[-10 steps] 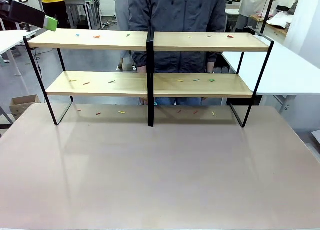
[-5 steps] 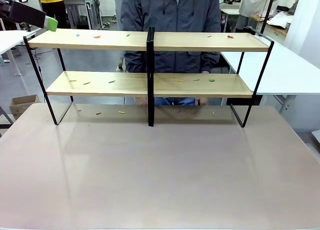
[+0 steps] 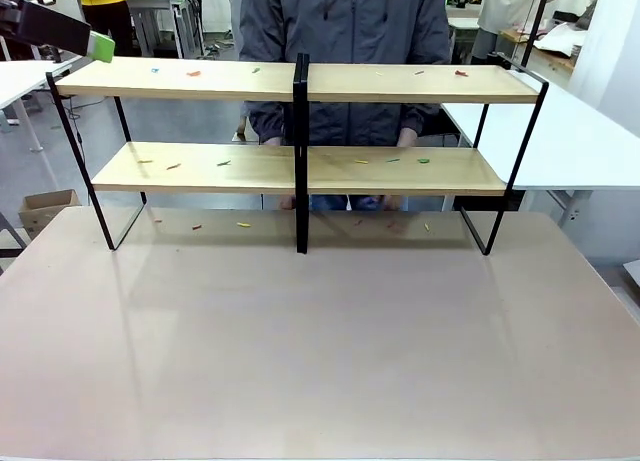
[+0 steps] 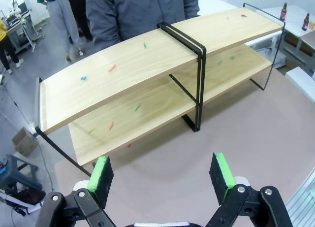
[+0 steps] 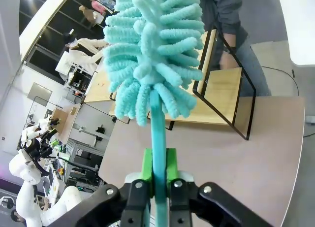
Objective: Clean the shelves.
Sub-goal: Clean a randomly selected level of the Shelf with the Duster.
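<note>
Standing place: the shelves (image 3: 180, 79) stretch across the upper half of the front view, with their feet on the far part of the table (image 3: 320, 361).
Shelves' look: two long light-wood boards, one above the other, in a thin black frame with a black post at the middle.
Boards' surface: small coloured bits (image 3: 193, 74) in orange, green, yellow and blue lie scattered on both tiers. More lie on the table under the lower board.
Left gripper (image 4: 161, 163): jaws are spread wide, green pads (image 4: 101, 175) well apart, with nothing between them. At the bottom of the left wrist view it looks down on the rack's end. In the front view one pad sits at the upper left, near the top board's end.
Right gripper (image 5: 158, 165): it is clamped on the teal handle of a fluffy teal duster (image 5: 152, 45), whose head rises up the middle of the right wrist view.
Person (image 3: 345, 31): in a grey jacket at upper centre, just behind the rack, with hands (image 3: 405, 138) at the lower board's back edge.
</note>
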You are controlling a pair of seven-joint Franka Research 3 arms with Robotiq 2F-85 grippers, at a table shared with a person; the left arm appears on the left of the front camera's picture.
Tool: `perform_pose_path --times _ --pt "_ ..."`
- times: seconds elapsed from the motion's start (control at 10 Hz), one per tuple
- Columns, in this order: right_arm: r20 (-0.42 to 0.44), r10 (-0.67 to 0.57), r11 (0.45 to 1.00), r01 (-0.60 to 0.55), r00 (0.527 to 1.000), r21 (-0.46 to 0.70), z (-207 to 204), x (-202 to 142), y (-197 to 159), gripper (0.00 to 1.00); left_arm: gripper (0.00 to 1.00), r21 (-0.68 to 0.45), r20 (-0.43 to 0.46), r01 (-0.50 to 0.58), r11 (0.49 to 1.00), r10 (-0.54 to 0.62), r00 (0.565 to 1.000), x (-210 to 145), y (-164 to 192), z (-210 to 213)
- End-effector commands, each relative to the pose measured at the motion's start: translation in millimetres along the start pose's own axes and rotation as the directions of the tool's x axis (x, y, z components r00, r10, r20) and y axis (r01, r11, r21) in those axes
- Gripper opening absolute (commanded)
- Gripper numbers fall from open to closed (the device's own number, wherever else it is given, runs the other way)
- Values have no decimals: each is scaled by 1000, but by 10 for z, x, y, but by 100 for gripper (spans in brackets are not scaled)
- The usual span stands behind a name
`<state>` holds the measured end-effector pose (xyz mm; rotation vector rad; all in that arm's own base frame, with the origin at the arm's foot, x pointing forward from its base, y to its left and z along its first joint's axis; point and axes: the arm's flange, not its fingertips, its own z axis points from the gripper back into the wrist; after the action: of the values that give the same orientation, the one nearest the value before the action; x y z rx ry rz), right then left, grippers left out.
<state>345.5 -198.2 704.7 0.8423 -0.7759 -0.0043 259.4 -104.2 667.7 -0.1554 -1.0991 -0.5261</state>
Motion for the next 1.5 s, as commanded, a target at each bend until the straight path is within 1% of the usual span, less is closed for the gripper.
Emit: perform_pose_path --times 0.0,0.5,0.6,0.7,0.8,0.9,1.0,1.1,1.2,1.3,1.4 --pt "-2 -14 1000 14 1000 8 26 24 46 0 100 -1 -1 0 1000 0 1000 -12 15 0" --pt "-2 -14 1000 14 1000 8 26 24 46 0 100 -1 -1 0 1000 0 1000 -12 15 0" --pt "-1 0 1000 0 1000 1 -1 -1 1 12 100 -1 -1 0 1000 0 1000 -12 15 0" --pt "-160 151 988 -144 976 59 405 -235 -38 12 100 -1 -1 0 1000 0 1000 -12 15 0" --pt "-285 183 982 -161 941 98 724 -519 -28 12 100 -1 -1 0 1000 0 1000 -12 15 0" --pt "-456 203 979 -169 867 114 911 -791 -75 12 100 -1 -1 0 1000 0 1000 -12 15 0" --pt "-569 211 977 -198 795 85 1029 -1044 -156 12 100 -1 -1 0 1000 0 1000 -12 15 0" --pt "-652 247 965 -244 717 98 1054 -1298 -215 12 100 -1 -1 0 1000 0 1000 -12 15 0" --pt "-734 356 911 -389 579 135 1014 -1537 -242 12 100 -1 -1 0 1000 0 1000 -12 15 0" --pt "-772 450 848 -484 449 213 939 -1691 -202 12 100 -1 -1 0 1000 0 1000 -12 15 0" --pt "-676 171 984 -157 716 83 1135 -1494 -194 12 100 -1 -1 0 1000 0 1000 -12 15 0"
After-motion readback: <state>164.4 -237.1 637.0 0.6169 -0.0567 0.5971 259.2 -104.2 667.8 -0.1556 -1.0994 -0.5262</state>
